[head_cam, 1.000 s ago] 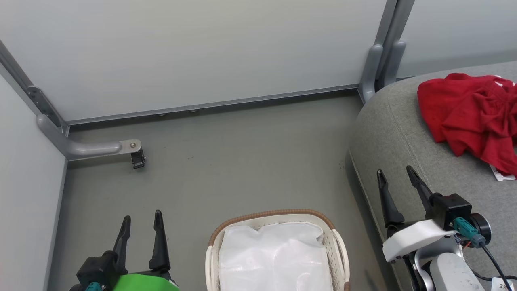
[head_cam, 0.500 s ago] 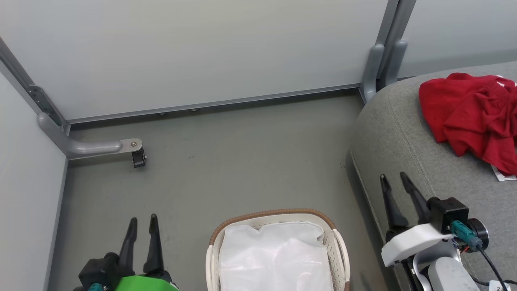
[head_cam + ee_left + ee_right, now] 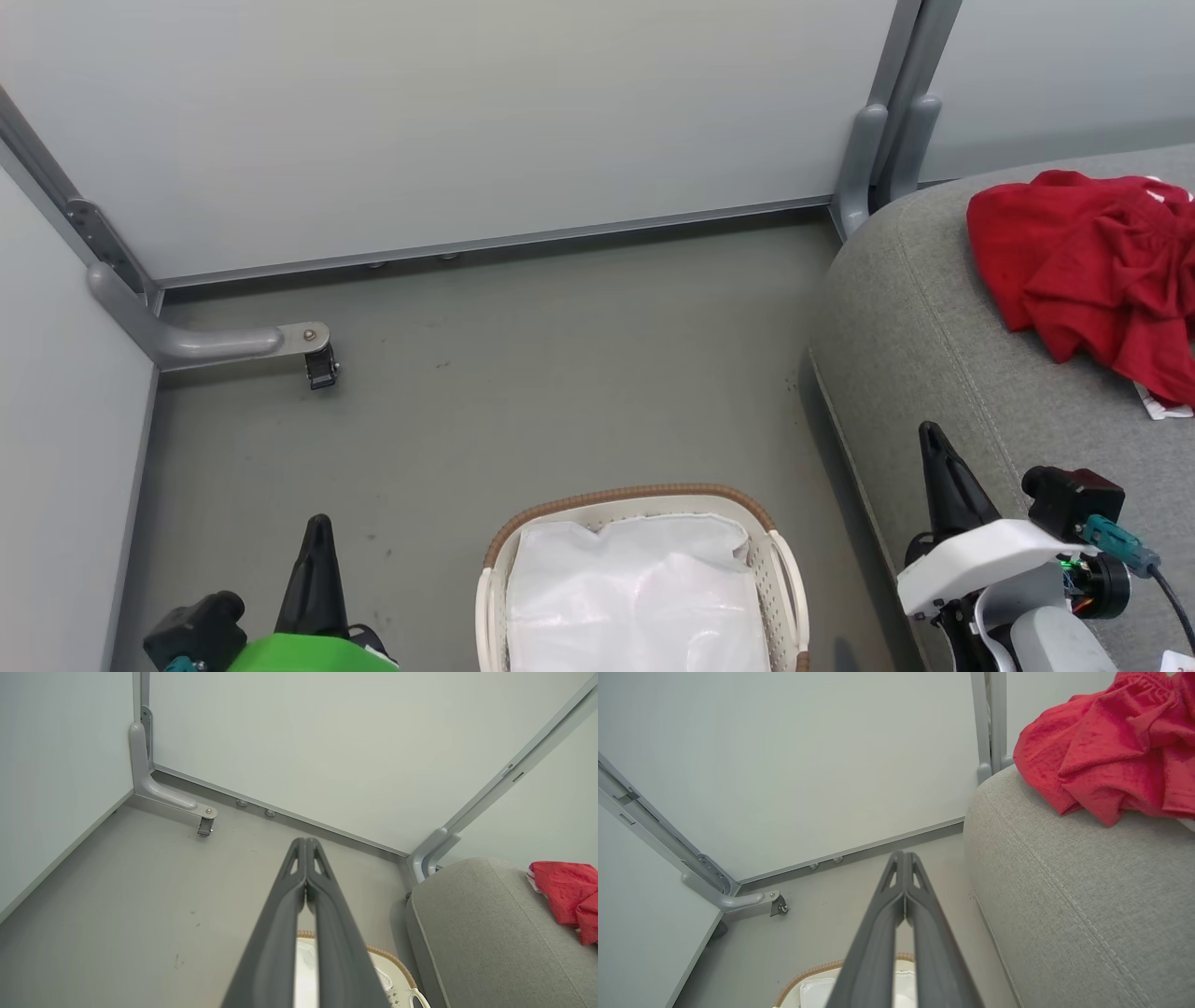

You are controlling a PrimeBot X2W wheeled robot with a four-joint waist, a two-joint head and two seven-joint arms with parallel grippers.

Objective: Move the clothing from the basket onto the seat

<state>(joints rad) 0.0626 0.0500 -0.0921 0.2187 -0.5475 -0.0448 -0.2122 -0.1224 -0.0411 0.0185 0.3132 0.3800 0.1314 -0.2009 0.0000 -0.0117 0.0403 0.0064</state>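
The red clothing (image 3: 1088,266) lies crumpled on the grey seat (image 3: 915,317) at the right, and it also appears in the left wrist view (image 3: 567,891) and the right wrist view (image 3: 1106,751). The cream basket (image 3: 780,569) with its brown rim stands on the floor at the bottom centre, holding a white liner (image 3: 635,597). My left gripper (image 3: 319,527) is shut and empty, low at the left of the basket. My right gripper (image 3: 931,439) is shut and empty beside the seat's front edge. Each wrist view shows its own fingers pressed together, the left (image 3: 306,842) and the right (image 3: 904,856).
Pale partition walls (image 3: 467,121) enclose a grey floor (image 3: 560,373). A grey bracket with a small caster (image 3: 320,369) juts out at the left wall. A grey upright post (image 3: 887,121) stands behind the seat's corner. A white label (image 3: 1158,403) peeks from under the clothing.
Both grippers went from open to shut with nothing in them. Both drew back toward the bottom of the head view. The clothing and basket stayed put.
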